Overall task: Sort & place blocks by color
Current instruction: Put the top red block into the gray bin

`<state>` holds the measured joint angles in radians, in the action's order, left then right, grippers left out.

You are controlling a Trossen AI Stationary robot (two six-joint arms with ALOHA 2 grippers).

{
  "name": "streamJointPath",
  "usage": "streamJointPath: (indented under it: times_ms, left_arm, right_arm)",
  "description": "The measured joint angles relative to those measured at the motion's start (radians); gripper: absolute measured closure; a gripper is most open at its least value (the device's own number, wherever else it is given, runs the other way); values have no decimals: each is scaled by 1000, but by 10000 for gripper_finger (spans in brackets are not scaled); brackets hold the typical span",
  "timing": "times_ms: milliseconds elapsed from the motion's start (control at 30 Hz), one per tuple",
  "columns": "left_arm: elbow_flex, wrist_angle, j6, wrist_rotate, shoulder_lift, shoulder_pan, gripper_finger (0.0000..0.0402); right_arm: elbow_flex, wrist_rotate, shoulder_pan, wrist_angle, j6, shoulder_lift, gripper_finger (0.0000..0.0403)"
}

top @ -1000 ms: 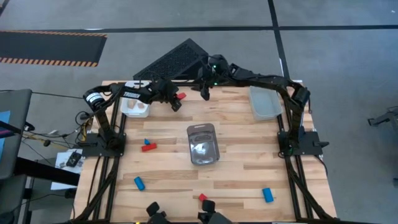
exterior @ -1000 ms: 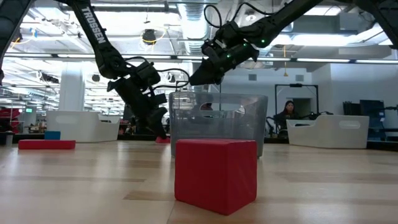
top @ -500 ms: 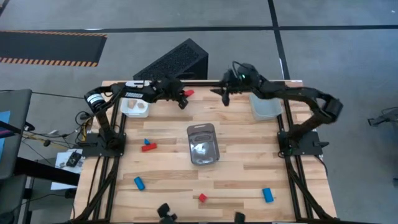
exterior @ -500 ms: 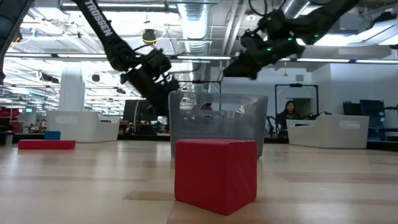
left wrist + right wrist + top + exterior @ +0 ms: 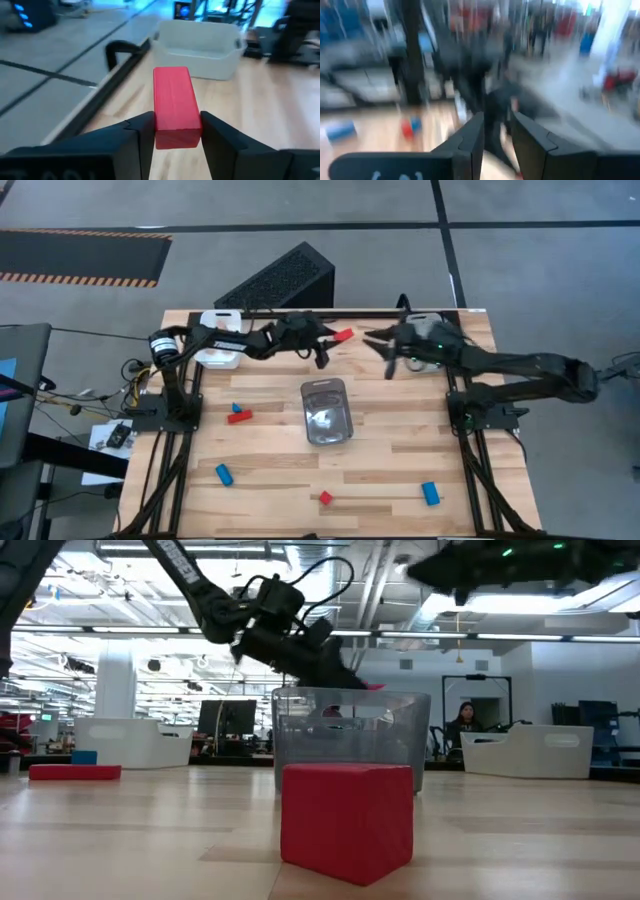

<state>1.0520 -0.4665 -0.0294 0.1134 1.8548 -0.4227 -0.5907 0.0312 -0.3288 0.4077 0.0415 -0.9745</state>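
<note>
Wooden counter (image 5: 400, 450), open workshop behind: you're carrying one red block across.

Near you lie three blue blocks and two red ones, counted; mid-counter stands the clear tray (image 5: 327, 411). Farther off, your left hand (image 5: 333, 342) clenches a red block (image 5: 343, 336) aloft; next, pass it to your right hand. Right hand (image 5: 383, 345) holds nothing.

A grey concrete floor (image 5: 560, 240) crossed by dark lines is seen, with an orange-and-black striped hazard mat (image 5: 80, 257); long ceiling lights (image 5: 130, 630) are lit.
</note>
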Motion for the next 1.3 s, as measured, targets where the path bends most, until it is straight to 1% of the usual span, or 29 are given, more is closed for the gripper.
streamJointPath:
  times_ms: [67, 100, 167, 300, 500, 667, 733, 833, 900, 1100, 1300]
  left_arm:
    - [21, -79, 23, 30, 38, 13, 291]
    - [38, -87, 39, 55, 50, 18, 293]
    - [86, -80, 53, 96, 78, 25, 294]
    - [177, -62, 48, 105, 144, 57, 289]
    - [367, -39, 40, 110, 265, 104, 290]
    - [550, 44, 27, 111, 384, 124, 287]
    - [637, 61, 27, 110, 436, 128, 287]
    - [773, 123, 39, 121, 520, 128, 288]
    - [870, 175, 39, 126, 578, 128, 288]
    - [1111, 296, 37, 137, 716, 128, 289]
    - [1279, 310, 31, 145, 826, 128, 289]
  right_arm:
    - [65, 21, 1, 143, -23, 74, 284]
    - [92, 29, 0, 198, -38, 105, 284]
    - [139, 52, -4, 244, -67, 169, 284]
    - [148, 70, -9, 217, -77, 266, 284]
    - [148, 77, -2, 206, -37, 335, 284]
    - [148, 71, -2, 56, -35, 398, 284]
    - [148, 31, -2, -47, -32, 428, 285]
    - [148, -71, -15, -189, -30, 473, 289]
    - [148, -92, -26, -240, -32, 499, 294]
    - [148, -84, -32, -296, -41, 552, 314]
    - [148, -84, -32, -300, -36, 558, 328]
